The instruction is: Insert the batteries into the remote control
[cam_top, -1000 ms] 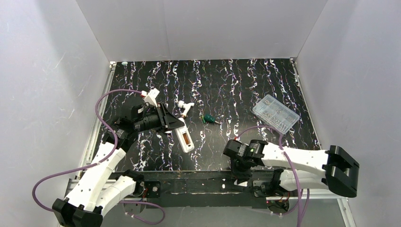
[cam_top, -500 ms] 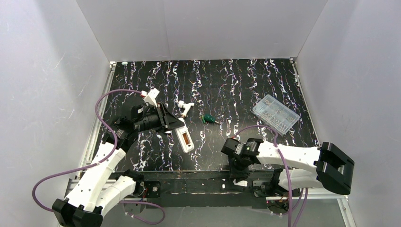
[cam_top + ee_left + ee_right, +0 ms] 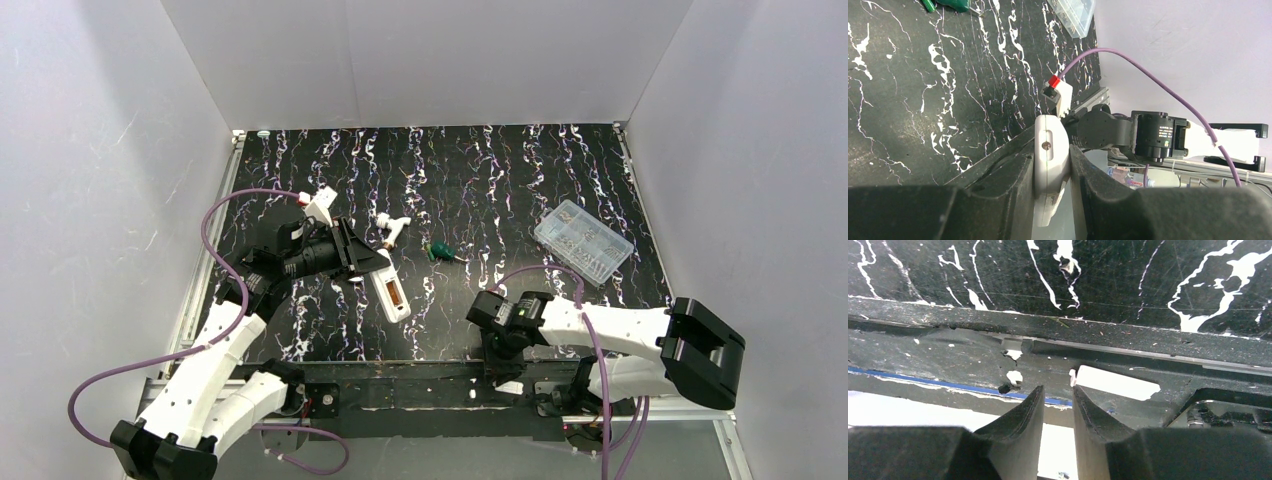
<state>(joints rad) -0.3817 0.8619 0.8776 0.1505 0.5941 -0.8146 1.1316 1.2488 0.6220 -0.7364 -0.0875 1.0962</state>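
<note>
Two hands: right hand (image 3: 1057, 391), slightly apart, edged leftward; left hand (image 3: 1051, 152) still clamps remote control (image 3: 1050, 131).

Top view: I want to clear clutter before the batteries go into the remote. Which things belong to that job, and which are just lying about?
Job:
remote control, clamped in the left tool
red-orange battery showing in its bay
flat white plate, probably the cover

Lying about:
green-handled screwdriver
clear compartment box
small white piece, use unclear
</note>
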